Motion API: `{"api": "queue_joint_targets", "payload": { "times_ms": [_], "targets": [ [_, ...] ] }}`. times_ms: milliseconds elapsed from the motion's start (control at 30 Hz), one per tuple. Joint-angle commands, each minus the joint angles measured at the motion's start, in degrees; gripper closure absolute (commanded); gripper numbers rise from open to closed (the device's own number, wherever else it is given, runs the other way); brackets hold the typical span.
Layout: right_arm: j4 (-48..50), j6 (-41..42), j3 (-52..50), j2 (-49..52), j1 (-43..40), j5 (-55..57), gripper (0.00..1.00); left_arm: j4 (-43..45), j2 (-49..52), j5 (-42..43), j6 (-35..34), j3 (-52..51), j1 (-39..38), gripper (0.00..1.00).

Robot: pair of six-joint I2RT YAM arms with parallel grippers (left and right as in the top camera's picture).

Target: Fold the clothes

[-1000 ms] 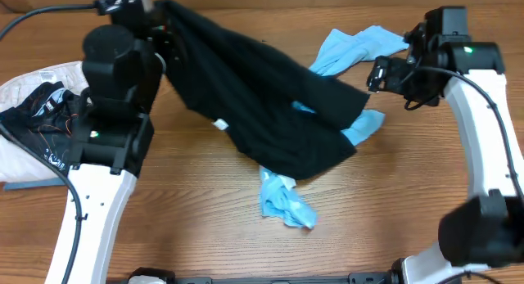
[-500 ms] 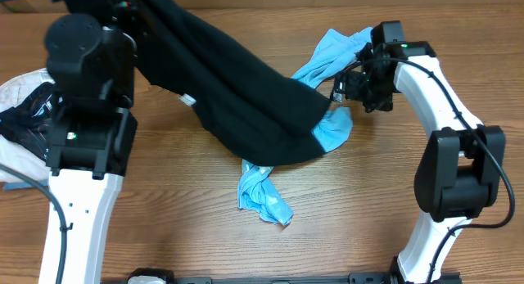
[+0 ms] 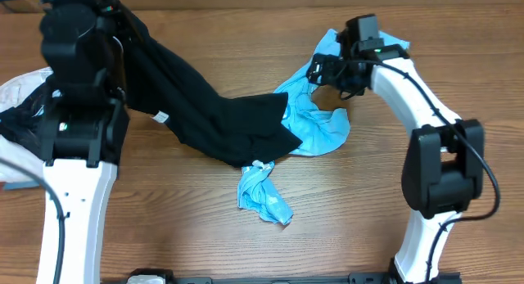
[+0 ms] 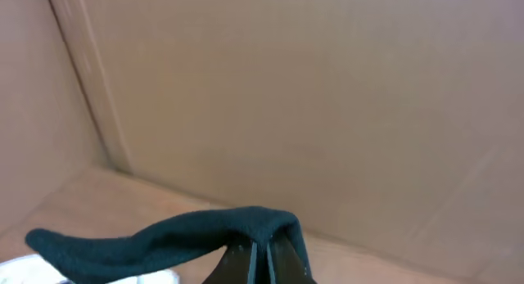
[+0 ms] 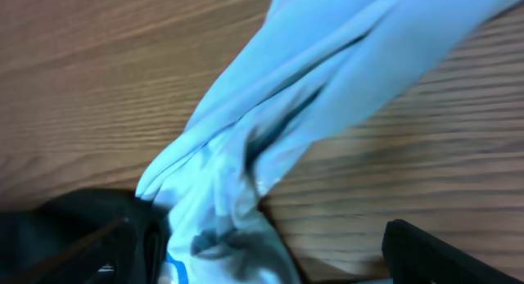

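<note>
A black garment (image 3: 205,112) hangs from my left gripper (image 3: 121,20) at the back left and trails down onto the table's middle. In the left wrist view the jaws (image 4: 262,255) are shut on a fold of the black cloth (image 4: 164,239). A light blue garment (image 3: 315,124) lies crumpled right of it, and one end (image 3: 262,194) of it lies nearer the front. My right gripper (image 3: 317,71) is open just over the blue garment's back part. In the right wrist view the blue cloth (image 5: 327,79) runs between the wide-apart fingers (image 5: 434,251).
A white bag (image 3: 20,92) with dark clothing (image 3: 24,124) on it lies at the left edge, beside my left arm's base. A brown cardboard wall (image 4: 327,96) stands behind the table. Bare wood (image 3: 368,210) shows at the front and right.
My left gripper has pulled the black garment left and back, uncovering more of the blue one. My right arm has swung left and now hovers over the blue garment.
</note>
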Motion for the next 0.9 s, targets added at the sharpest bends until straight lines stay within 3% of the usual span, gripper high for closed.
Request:
{"api": "queue_joint_targets", "payload": {
  "times_ms": [0, 267, 333, 400, 433, 500, 867],
  "targets": [
    [0.72, 1.16, 0.15, 2.49, 1.68, 0.13, 0.0, -1.03, 1.84, -0.76, 1.07, 1.7, 0.26, 0.96],
    [3.52, 1.81, 0.15, 8.24, 4.33, 0.31, 0.02, -4.11, 2.29, -0.74, 1.07, 1.66, 0.26, 0.96],
    [4.57, 1.79, 0.15, 9.64, 5.05, 0.33, 0.2, -4.92, 2.29, -0.76, 1.07, 1.66, 0.26, 0.96],
    [4.44, 1.79, 0.15, 10.08, 5.16, 0.85, 0.45, -5.46, 2.29, -0.74, 1.07, 1.66, 0.26, 0.96],
    [4.22, 1.79, 0.15, 10.08, 5.14, 1.55, 0.66, -5.86, 2.29, -0.76, 1.07, 1.66, 0.26, 0.96],
    [3.1, 2.4, 0.24, 10.01, 5.01, 3.63, 0.95, -6.32, 2.29, -0.74, 1.07, 1.66, 0.26, 0.96],
    [-21.27, 3.41, 12.7, 3.19, -7.23, 31.21, 0.96, -7.1, 2.29, 0.96, 1.07, 1.66, 0.26, 0.96]
  ]
}}
